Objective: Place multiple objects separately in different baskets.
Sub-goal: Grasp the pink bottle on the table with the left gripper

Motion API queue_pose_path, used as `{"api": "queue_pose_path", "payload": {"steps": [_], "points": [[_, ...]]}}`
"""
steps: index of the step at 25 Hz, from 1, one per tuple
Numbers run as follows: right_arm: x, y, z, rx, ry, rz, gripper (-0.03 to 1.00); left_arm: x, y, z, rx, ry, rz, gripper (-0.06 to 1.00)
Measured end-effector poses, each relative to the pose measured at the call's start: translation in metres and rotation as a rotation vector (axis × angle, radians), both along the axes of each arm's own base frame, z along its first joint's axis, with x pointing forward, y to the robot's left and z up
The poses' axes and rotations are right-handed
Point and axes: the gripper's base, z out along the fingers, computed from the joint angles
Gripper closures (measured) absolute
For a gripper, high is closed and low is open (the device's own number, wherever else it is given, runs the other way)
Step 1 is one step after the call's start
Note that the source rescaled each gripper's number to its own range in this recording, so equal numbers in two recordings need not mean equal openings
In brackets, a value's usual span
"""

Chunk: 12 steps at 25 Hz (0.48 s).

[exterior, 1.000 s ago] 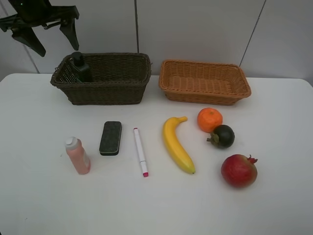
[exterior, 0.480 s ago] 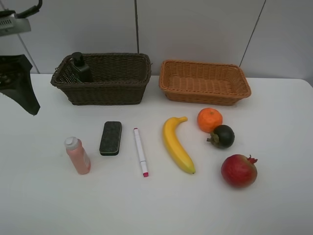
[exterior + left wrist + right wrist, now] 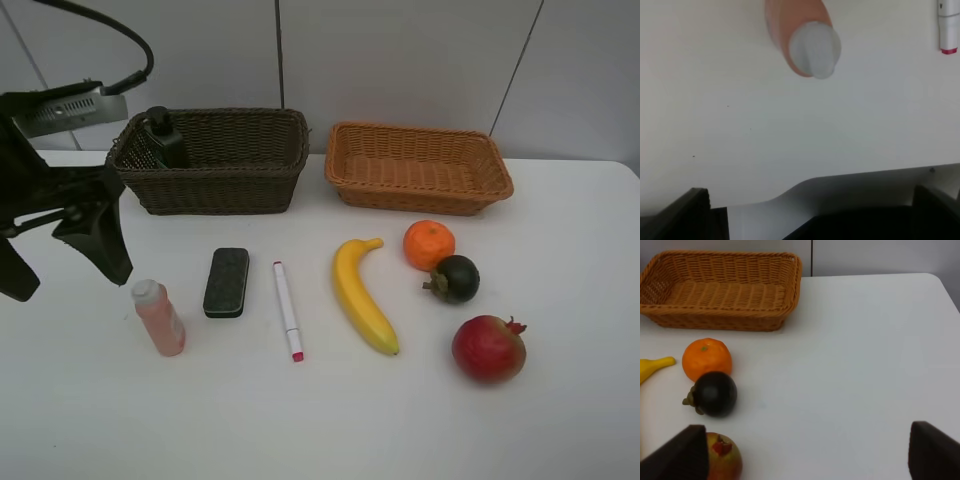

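The small pink bottle (image 3: pixel 160 318) stands at the front left, with the black eraser block (image 3: pixel 226 282) and the white-pink marker (image 3: pixel 288 310) to its right. The yellow banana (image 3: pixel 362 295), orange (image 3: pixel 429 245), dark purple mangosteen (image 3: pixel 456 278) and red pomegranate (image 3: pixel 488 348) lie on the right. The black bottle (image 3: pixel 165 138) stands in the left end of the dark brown basket (image 3: pixel 230 175). The light basket (image 3: pixel 418 165) holds nothing. My left gripper (image 3: pixel 60 265) is open and empty, just left of the pink bottle (image 3: pixel 810 45). My right gripper (image 3: pixel 805 452) is open and held high, well away from the mangosteen (image 3: pixel 715 393).
The white table (image 3: pixel 560 250) ends at the wall behind the baskets. The right arm is out of the high view. The right wrist view also shows the light basket (image 3: pixel 720 290), orange (image 3: pixel 706 359) and pomegranate (image 3: pixel 722 457).
My left arm has come down and forward from above the dark basket's left end to beside the pink bottle. The objects have not moved.
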Motion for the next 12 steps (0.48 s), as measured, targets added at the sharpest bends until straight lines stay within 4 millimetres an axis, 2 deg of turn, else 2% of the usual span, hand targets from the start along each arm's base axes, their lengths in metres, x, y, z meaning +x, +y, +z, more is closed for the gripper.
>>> {"api": "queue_pose_path", "payload": {"steps": [6,12], "points": [[0.000,0.000,0.000,0.000,0.000,0.000,0.17,0.018,-0.027,-0.041,0.043,0.046,-0.005,-0.02],[0.000,0.000,0.000,0.000,0.000,0.000,0.17,0.032,-0.027,-0.067,0.102,0.041,0.016,-0.02]]}}
